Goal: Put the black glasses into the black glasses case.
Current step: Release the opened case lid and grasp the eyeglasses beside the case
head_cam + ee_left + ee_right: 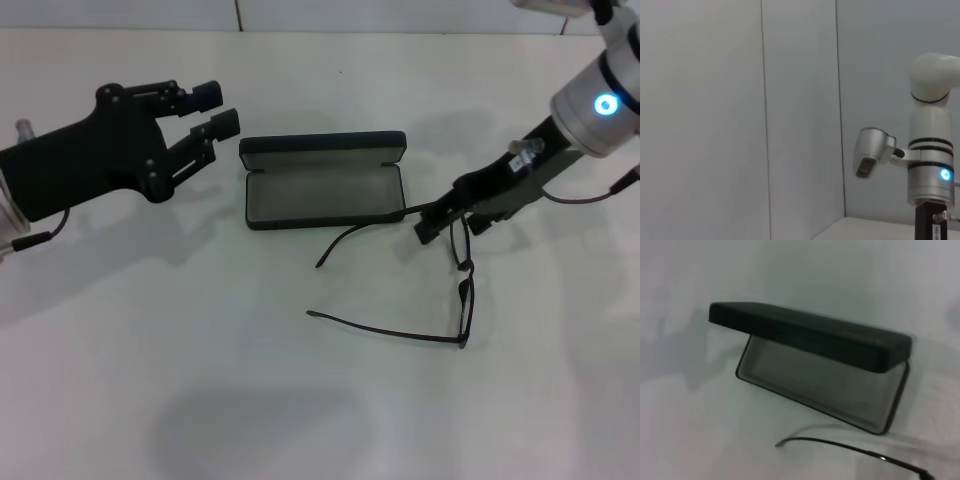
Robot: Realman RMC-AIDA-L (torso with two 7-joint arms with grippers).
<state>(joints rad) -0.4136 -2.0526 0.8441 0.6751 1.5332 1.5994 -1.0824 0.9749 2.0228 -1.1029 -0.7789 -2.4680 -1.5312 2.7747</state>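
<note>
Black glasses point(440, 300) lie unfolded on the tabletop point(300, 420) beside my open black glasses case point(322, 192), right gripper point(432, 226) open near one temple, left gripper point(215, 110) released, idle beyond.

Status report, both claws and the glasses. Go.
Right claw at the black glasses, by a temple hinge. Left claw open, hovering beside the black glasses case. Case open, lined tray empty. Nothing in the way.
</note>
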